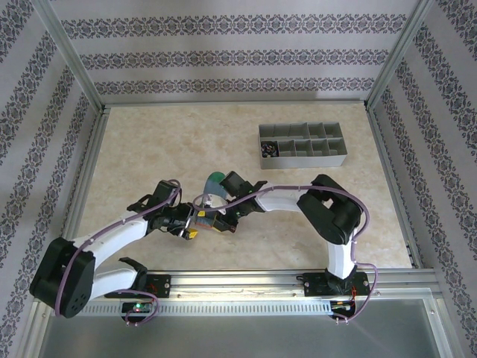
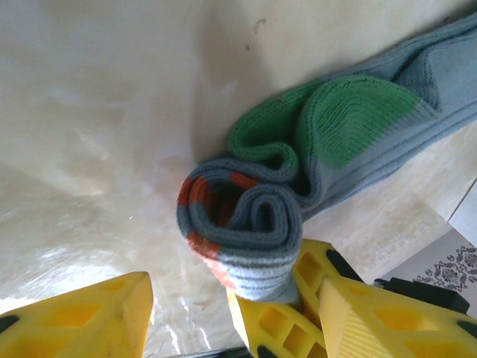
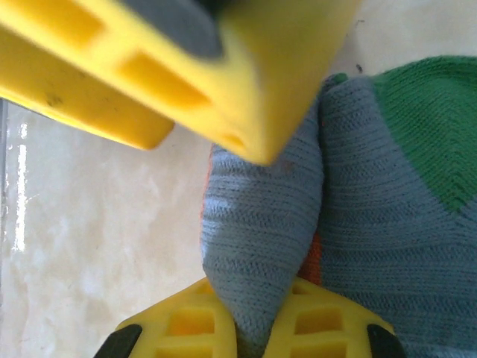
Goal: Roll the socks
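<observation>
A: Where's the sock [image 2: 246, 224]?
B: On the tabletop [image 1: 149, 149], front-mid, btwn left tool [image 1: 186, 224] & right tool [image 3: 253, 328]. One end sits in the right tool.
A: Tray [image 1: 313, 161]?
B: Behind, off to the right, well apart. Small bundle [image 1: 268, 151] in its near-left compartment.

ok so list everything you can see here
sock: one, grey-blue with green toe and orange cuff, partly rolled, middle of table
tray: one, grey, compartmented, far right of table
dark item: one, blackish, in the tray's left-end compartment, too small to identify
table: one, beige marbled
left fingers: two, yellow, open at the roll
right fingers: two, yellow, shut on the sock
</observation>
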`<state>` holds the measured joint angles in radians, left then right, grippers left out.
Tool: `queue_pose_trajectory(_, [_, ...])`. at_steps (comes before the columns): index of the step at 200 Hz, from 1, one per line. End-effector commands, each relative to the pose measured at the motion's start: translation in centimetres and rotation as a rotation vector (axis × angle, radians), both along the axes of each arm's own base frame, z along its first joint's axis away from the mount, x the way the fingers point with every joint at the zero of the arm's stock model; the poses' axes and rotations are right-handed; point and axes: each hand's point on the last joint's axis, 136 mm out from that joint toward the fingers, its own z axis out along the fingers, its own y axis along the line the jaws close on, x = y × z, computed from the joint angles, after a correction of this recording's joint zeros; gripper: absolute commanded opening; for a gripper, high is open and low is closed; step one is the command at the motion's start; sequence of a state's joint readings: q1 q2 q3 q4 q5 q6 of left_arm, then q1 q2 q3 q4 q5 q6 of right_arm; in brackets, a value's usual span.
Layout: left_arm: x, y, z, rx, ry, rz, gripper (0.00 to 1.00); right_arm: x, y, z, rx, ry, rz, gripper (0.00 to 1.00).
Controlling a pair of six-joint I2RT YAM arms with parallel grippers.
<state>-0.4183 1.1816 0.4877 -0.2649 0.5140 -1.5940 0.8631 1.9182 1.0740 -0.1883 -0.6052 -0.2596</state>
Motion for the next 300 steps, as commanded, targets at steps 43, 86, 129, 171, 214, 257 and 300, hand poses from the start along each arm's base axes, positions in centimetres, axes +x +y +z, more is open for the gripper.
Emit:
queue_pose_trajectory(43, [0.5,-0.5,-1.9,-0.008,0.021,0.060,0.46,-2.8,-3.9,-4.4,-0.247,0.253,-0.052,0.00])
queue_pose_trajectory(86, [-2.3,0.4,-4.6,0.052,0.167,0.055,0.13,-2.6,-3.1,-3.5,-0.206,0.264,-0.047,0.00])
queue_pose_trajectory(129, [-5.2,2.0,-4.9,0.125,0.284,0.068,0.00,-1.9,-2.2,0.2,-0.065,-0.038,0.010,0.38])
queue_pose_trajectory(171, [-5.7,2.5,-3.9,0.136,0.303,0.045,0.00,0.3,-2.0,3.5,-0.130,-0.775,0.014,0.60])
queue_pose_trajectory(214, [-5.1,2.4,-3.8,0.140,0.301,0.038,0.00,-1.1,0.4,3.5,-0.245,-1.082,0.157,0.60])
queue_pose_trajectory(257, [-4.6,2.4,-3.7,0.143,0.296,0.029,0.00,-1.6,2.0,2.2,-0.280,-1.114,0.224,0.55])
queue_pose_trajectory(300, [-4.7,2.5,-3.7,0.144,0.294,0.030,0.00,-2.2,2.6,1.3,-0.269,-1.041,0.257,0.07])
